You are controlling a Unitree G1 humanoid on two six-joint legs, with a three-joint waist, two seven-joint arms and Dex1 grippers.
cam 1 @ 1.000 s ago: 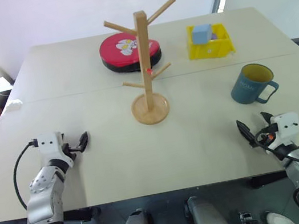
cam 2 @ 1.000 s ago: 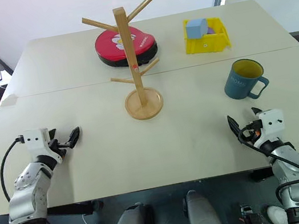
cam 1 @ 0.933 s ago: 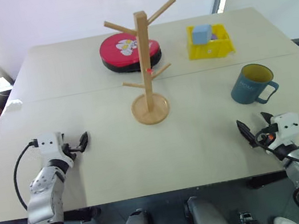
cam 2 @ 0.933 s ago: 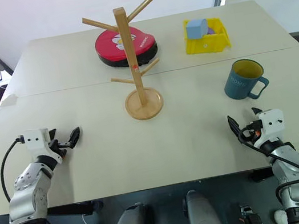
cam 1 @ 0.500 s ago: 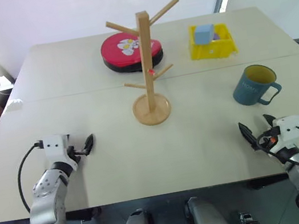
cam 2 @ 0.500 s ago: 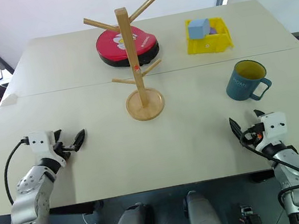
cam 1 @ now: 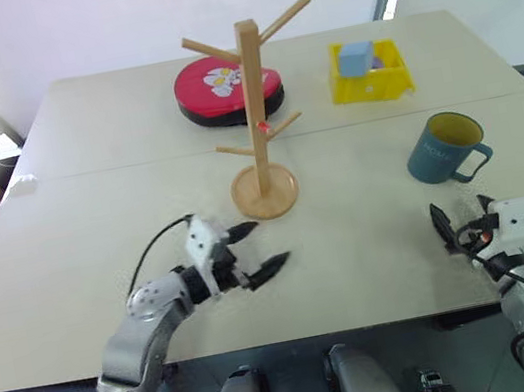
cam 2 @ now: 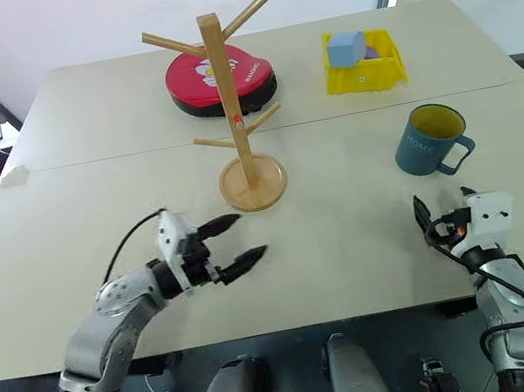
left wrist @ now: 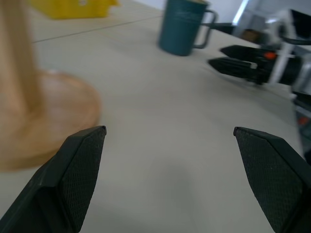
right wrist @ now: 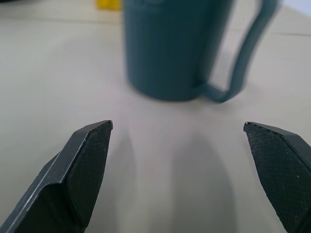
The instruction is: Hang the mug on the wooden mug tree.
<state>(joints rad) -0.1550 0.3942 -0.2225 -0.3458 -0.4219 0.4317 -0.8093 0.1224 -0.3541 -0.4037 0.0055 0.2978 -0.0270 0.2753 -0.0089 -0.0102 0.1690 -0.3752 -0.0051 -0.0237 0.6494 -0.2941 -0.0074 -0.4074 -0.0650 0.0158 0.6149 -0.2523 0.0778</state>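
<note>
Your mug point(cam 1: 445, 149) stands upright on the table point(cam 1: 89, 196) near its right edge, about halfway between the front and back edges, with its handle turned toward the right front. Nothing is touching it.

Your right gripper point(cam 1: 462, 219) sits low over the table near the front right corner, just in front of the mug and apart from it. Its fingers point(right wrist: 82, 165) are spread wide with nothing between them, and in the right wrist view the mug stands straight ahead of the gap.

Your left gripper point(cam 1: 253, 249) is near the front edge at about the middle of the table, pointing across toward the right side. Its fingers point(left wrist: 80, 170) are also wide apart and hold nothing (the table shows bare between them). It is just in front of the mug tree's round base and not touching it.

The mug tree point(cam 1: 254, 116) stands upright around the centre of the table, all its pegs bare. Behind it, toward the back edge, lies a red round case point(cam 1: 226, 89) with a flower print. A yellow bin point(cam 1: 368, 74) sits toward the back right corner, with a pale blue block point(cam 1: 354, 59) inside it.
</note>
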